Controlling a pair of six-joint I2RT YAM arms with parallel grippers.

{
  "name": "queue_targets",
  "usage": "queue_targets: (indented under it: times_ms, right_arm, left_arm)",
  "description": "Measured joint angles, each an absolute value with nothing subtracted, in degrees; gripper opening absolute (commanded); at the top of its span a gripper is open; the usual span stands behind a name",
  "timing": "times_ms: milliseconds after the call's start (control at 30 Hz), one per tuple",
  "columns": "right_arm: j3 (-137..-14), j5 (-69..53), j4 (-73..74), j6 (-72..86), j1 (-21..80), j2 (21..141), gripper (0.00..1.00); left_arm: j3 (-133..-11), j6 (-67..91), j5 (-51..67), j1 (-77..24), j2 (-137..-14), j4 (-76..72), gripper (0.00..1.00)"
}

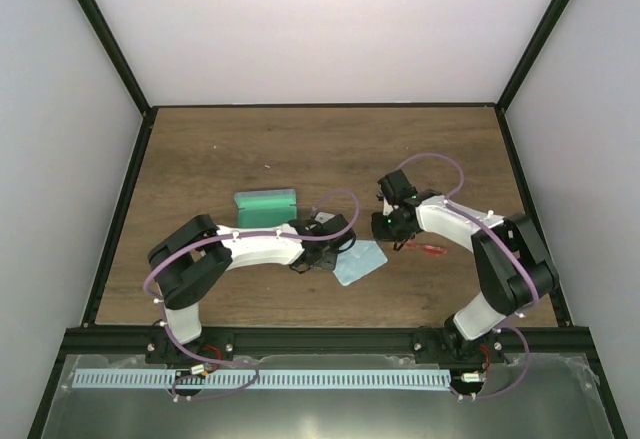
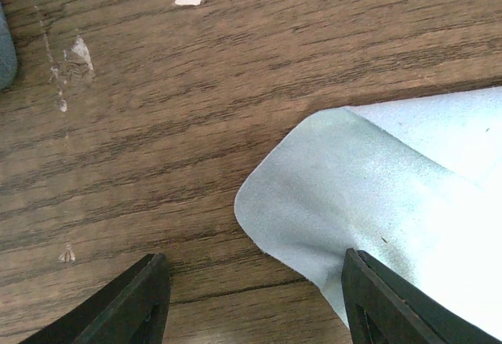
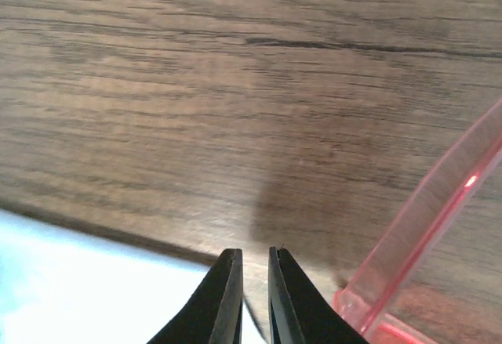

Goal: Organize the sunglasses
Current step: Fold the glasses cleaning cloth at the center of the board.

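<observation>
Left gripper (image 2: 255, 269), fingers wide apart, straddles the cloth (image 2: 376, 195) corner, likely lining up a pinch, while the right gripper (image 3: 255, 262), fingers nearly together, hovers with the sunglasses (image 3: 423, 226) at its four o'clock.

From above I see only a sliver of the sunglasses (image 1: 430, 248) under my right arm (image 1: 460, 222); its wrist view crops them, blurred.
</observation>
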State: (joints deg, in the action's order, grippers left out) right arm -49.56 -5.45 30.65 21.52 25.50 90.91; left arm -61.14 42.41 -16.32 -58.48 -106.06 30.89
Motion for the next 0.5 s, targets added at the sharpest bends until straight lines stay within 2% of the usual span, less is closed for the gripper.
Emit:
queue_targets:
  times_ms: [267,500]
  right_arm:
    - [-49.56,-14.37,29.39,21.28,26.41,84.75,0.18]
    - [-49.56,-15.79,28.21,21.21,31.79,87.59,0.22]
  left_arm:
    - [-61.14,42.13,-16.29,-58.48,-106.06,30.81,0.62]
    - [-61.45,42.11,-16.32,-58.48,-106.21,31.18,0.62]
